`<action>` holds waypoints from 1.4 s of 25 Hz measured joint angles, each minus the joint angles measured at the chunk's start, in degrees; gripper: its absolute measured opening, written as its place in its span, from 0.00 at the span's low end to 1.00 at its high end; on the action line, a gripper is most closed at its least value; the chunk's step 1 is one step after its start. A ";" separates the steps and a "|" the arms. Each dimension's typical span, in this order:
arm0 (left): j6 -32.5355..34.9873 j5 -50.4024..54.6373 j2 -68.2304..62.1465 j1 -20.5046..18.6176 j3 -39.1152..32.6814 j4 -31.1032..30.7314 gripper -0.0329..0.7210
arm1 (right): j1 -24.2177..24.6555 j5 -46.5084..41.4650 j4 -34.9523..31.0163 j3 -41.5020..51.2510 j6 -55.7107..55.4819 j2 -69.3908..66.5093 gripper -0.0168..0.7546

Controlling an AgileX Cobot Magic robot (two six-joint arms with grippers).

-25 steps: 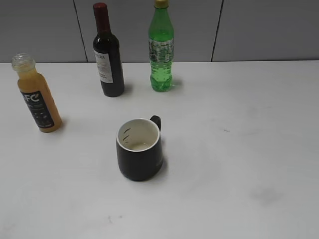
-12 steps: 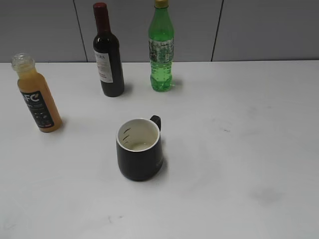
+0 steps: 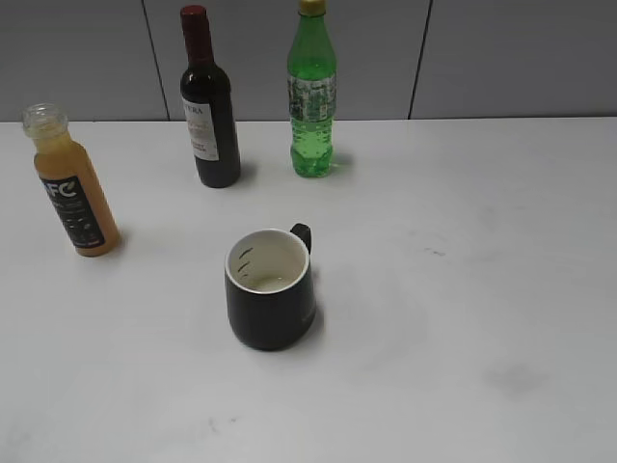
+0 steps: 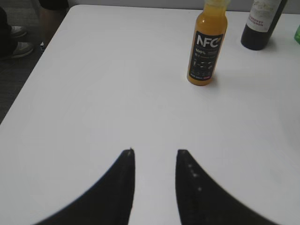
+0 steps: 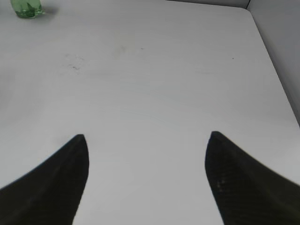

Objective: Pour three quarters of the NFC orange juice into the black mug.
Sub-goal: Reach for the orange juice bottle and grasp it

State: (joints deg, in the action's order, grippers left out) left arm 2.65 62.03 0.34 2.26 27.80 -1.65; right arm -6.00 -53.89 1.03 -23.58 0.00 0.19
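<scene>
The NFC orange juice [image 3: 71, 188] stands upright and uncapped at the table's left; it also shows in the left wrist view [image 4: 206, 44]. The black mug [image 3: 270, 287] with white interior stands near the middle, handle to the back right. Neither gripper shows in the exterior view. My left gripper [image 4: 154, 152] is open and empty above bare table, well short of the juice bottle. My right gripper [image 5: 147, 137] is wide open and empty over bare table on the right side.
A dark wine bottle with red cap [image 3: 209, 101] and a green plastic bottle [image 3: 311, 92] stand at the back; the green bottle's base shows in the right wrist view [image 5: 27, 8]. The table's left edge [image 4: 33, 70] drops to the floor.
</scene>
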 joint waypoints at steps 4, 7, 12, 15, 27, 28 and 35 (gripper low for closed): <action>0.00 0.00 0.00 0.00 0.00 0.00 0.36 | 0.00 0.00 -0.05 0.00 0.00 0.00 0.78; 0.00 0.00 0.00 0.00 0.00 0.00 0.36 | 0.00 0.00 -0.05 0.00 0.00 0.00 0.78; 0.00 0.00 0.00 0.00 0.00 0.00 0.36 | 0.00 0.00 -0.05 0.00 0.00 0.00 0.78; 0.00 0.00 0.00 0.00 0.00 0.00 0.36 | 0.00 0.00 -0.05 0.00 0.00 0.00 0.78; 0.00 0.00 0.00 0.00 0.00 0.00 0.89 | 0.00 0.00 -0.05 0.00 0.00 0.00 0.78; 0.00 0.00 0.00 0.00 0.00 0.00 0.90 | 0.00 0.00 -0.05 0.00 0.00 0.00 0.78; 0.00 -0.06 0.00 0.00 0.00 0.00 0.90 | 0.00 0.00 -0.05 0.00 0.00 0.00 0.78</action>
State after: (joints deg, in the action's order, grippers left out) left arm 2.65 61.96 0.34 2.26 27.80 -1.65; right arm -6.00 -53.89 0.97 -23.58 0.00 0.19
